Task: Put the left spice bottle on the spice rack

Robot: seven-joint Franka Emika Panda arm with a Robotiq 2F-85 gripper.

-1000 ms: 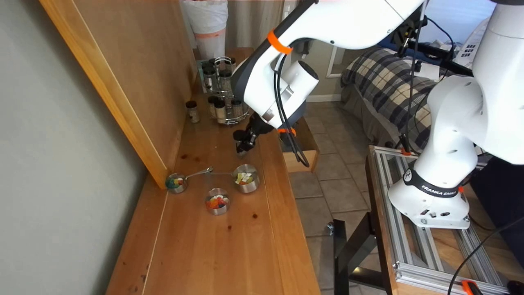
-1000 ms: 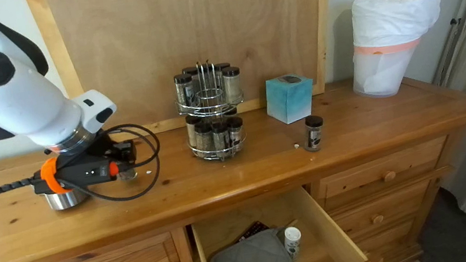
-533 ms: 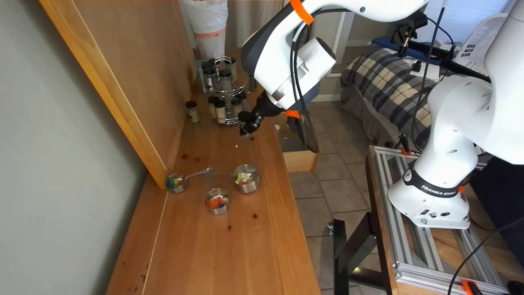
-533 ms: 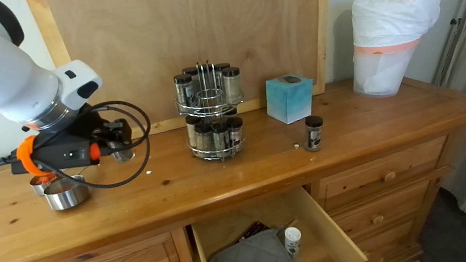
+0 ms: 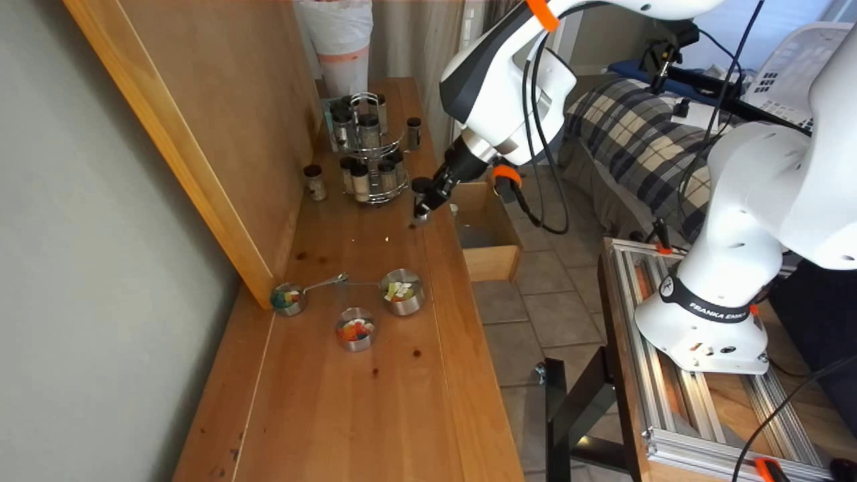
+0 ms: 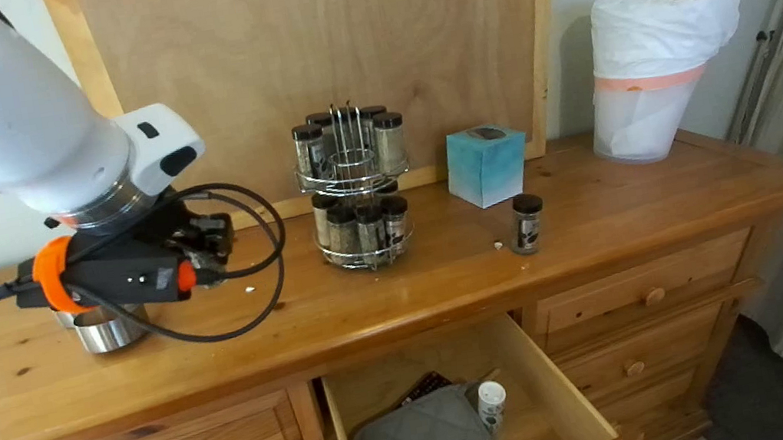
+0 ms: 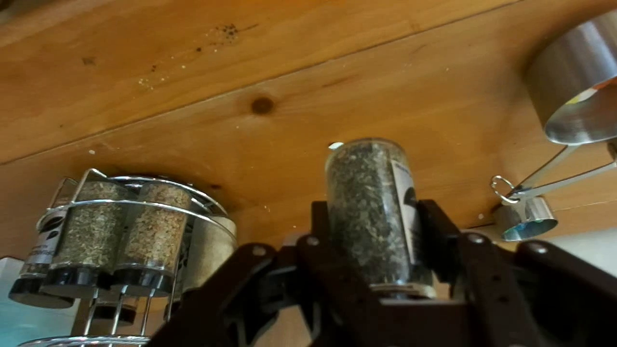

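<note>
The spice bottle [image 7: 364, 178] is a small clear jar with dark green herbs, a pale label and a black lid. My gripper [image 7: 372, 217] is shut on its sides. In the wrist view the jar's base points away and its lid end is hidden by the gripper. In an exterior view the jar's black lid [image 5: 421, 184] shows beside the gripper [image 5: 430, 201], above the dresser top; elsewhere the jar is mostly hidden by the gripper [image 6: 214, 250]. The spice rack [image 6: 355, 185], two-tiered silver wire with several jars, stands apart from the gripper; it also shows in the wrist view [image 7: 159, 207].
Loose jars [image 6: 526, 227] stand beside the rack and near the back panel [image 5: 315, 184]. Metal measuring cups [image 5: 403, 304] with colourful contents sit on the dresser top. A blue tissue box [image 6: 489, 170] and a white bin [image 6: 647, 112] stand farther along. A drawer [image 6: 564, 388] is open below.
My gripper, with the jar in it throughout, has risen. It has moved away from the measuring cups, toward the rack's end and the dresser's drawer-side edge.
</note>
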